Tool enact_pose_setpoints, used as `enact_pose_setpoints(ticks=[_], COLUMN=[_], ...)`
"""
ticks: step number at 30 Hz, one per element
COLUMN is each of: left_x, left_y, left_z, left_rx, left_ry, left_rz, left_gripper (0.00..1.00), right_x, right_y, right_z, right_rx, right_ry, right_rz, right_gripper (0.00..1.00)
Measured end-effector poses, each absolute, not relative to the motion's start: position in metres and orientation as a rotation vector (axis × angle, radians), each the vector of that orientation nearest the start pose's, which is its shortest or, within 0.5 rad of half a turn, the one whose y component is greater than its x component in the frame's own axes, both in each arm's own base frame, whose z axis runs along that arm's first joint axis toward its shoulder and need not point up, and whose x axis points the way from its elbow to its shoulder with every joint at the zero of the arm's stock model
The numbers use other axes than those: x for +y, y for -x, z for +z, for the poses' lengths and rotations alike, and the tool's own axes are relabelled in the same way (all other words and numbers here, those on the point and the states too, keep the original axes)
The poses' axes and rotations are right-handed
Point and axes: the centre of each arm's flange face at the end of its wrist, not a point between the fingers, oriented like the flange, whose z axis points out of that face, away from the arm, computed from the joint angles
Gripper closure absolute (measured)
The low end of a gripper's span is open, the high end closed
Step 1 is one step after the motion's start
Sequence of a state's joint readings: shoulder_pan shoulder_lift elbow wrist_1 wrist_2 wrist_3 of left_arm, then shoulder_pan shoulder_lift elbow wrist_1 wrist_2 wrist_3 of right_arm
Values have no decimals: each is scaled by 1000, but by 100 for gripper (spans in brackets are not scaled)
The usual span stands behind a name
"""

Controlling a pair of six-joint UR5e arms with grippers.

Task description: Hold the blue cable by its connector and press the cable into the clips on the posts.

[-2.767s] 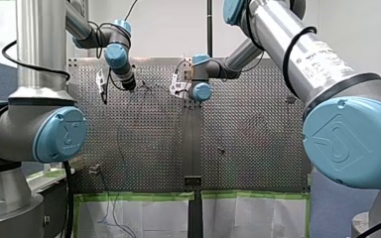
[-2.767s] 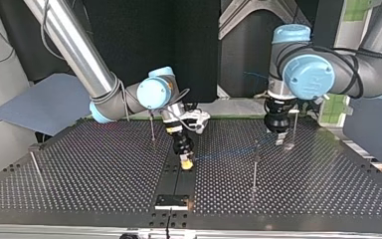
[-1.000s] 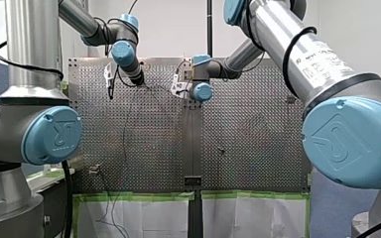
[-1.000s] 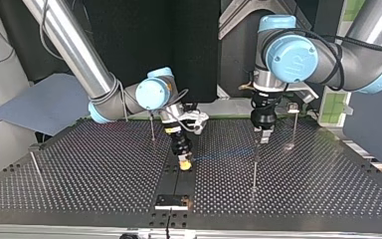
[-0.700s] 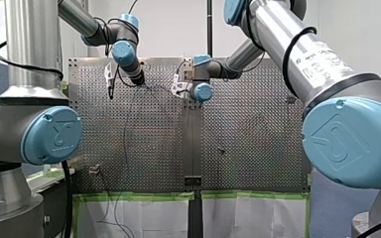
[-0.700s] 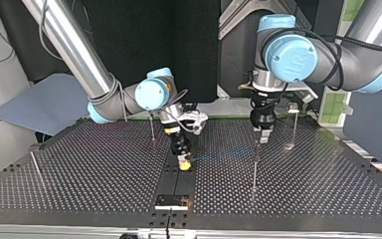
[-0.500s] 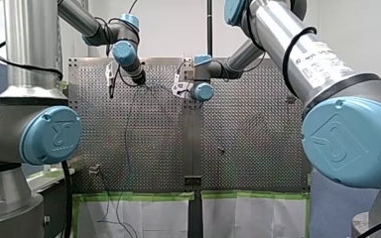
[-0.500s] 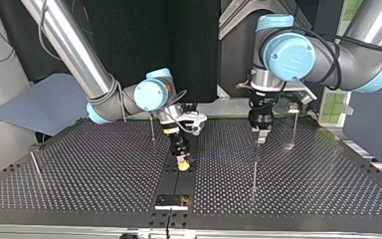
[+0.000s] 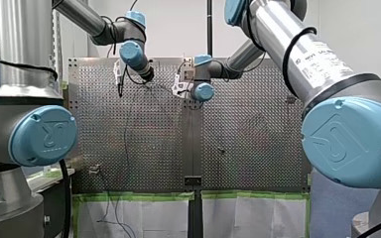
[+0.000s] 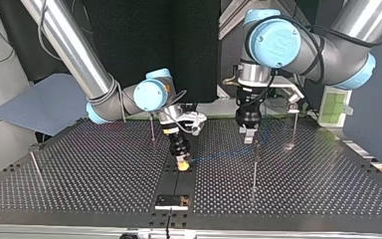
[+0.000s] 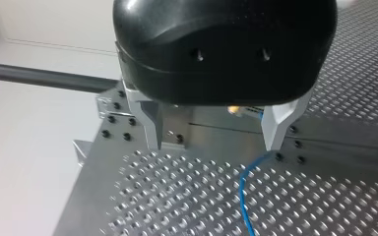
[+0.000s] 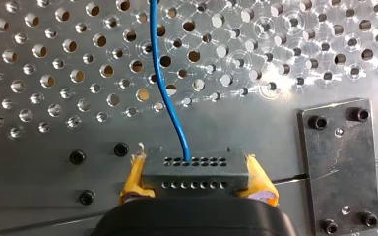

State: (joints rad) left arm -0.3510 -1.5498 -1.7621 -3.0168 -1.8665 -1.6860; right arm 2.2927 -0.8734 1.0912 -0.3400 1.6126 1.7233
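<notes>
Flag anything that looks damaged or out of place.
The yellow pads on my right hand look frayed at their tips, either side of the grey connector. Nothing else stands out.

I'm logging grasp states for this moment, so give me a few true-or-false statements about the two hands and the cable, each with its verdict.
1. My right hand is shut on the connector. True.
2. My left hand is shut on the blue cable. False: its fingers stand apart, and the cable runs past one of them, ungripped.
3. The blue cable comes out of the connector's holed face. True.
4. The right hand's pads are black. False: they are yellow.
</notes>
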Motion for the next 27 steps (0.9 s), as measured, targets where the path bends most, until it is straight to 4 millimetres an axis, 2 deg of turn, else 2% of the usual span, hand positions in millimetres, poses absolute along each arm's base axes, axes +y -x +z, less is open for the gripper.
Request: enact_pose_setpoints(ticks=[8,17,23,27], left_x=[-282,-275,-276,-278], left_y=[-412,-424,-436,-440], left_z=[394,387,366,362], left_rx=[1597,1587,1622,1608], left_ry=[64,98,86,93], left_rz=[-131,-103,-80,-77], left_gripper=[0,0,0,0], right_x=[-490,-492,-492,-492], right_y=[-603,-602,-602,-602], right_z=[316,317,318,318], right_rx=[-895,-894,-893,-893], right_ry=[-1548,-1543,-1541,-1542], right_rz=[1884,1882,1883,1883], right_gripper=[100,100,100,100])
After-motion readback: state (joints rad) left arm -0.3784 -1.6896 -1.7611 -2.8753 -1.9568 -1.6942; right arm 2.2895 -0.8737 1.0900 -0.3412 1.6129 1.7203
